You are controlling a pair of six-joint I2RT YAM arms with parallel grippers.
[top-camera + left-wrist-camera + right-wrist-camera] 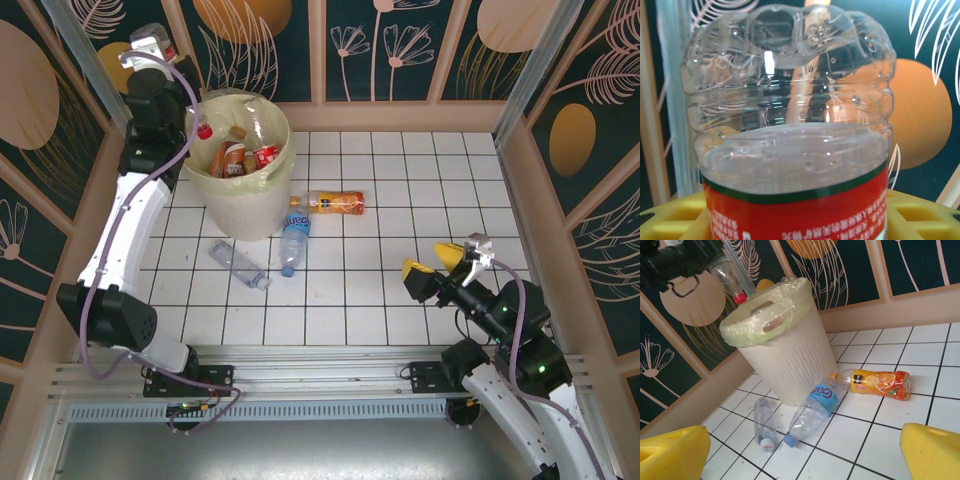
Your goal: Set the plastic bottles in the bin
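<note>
A white square-tiled floor [400,170] lies enclosed by dark teal wall panels [385,60] printed with orange discs.

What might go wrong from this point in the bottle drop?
1. The left claw holds a red-capped bottle cap-down close above the rim of the bin, not over its middle; released here, it may strike the rim and fall outside.
2. The blue-label bottle lies right by the bin's base; grabbing it there might nudge the bin or roll the bottle away.

Bottle [790,100] clear glossy ribbed plastic; bin [790,365] matt cream plastic, liner [740,334] thin translucent film; table [420,170] glossy white tile
</note>
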